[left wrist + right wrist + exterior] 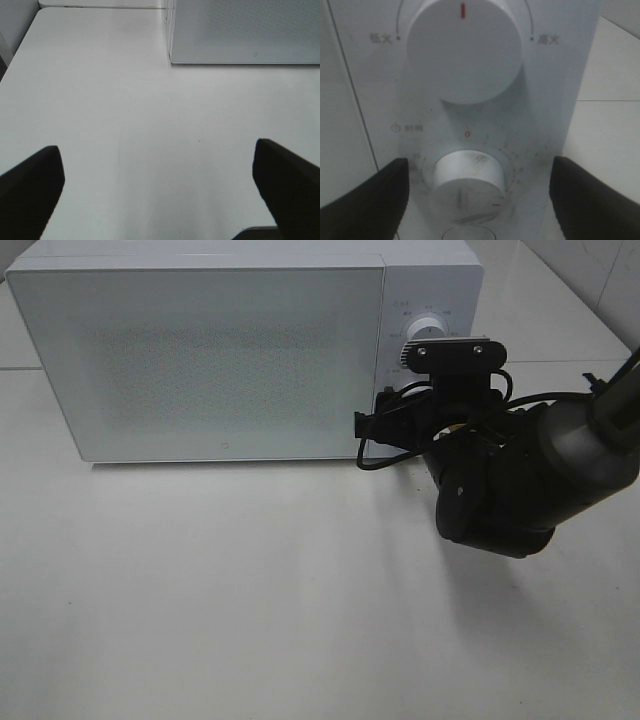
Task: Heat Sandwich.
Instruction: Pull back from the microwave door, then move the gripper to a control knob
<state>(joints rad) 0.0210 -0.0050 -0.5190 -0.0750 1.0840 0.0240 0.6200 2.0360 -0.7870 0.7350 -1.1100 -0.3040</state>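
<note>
Right claw (480, 167) spread | lower knob (467, 176): 0 | upper knob (465, 50): 低火, 高火

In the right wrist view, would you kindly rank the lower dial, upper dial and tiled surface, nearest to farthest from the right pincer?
From the right pincer:
1. Lower dial, straight ahead between its fingers.
2. Upper dial, higher on the panel.
3. Tiled surface, beyond the panel's edge.

You cannot see inside the microwave (200, 350); its door (210, 360) is opaque. Overhead, the right arm (500, 490) covers the lower dial (467, 175); its numerals blur close up.
</note>
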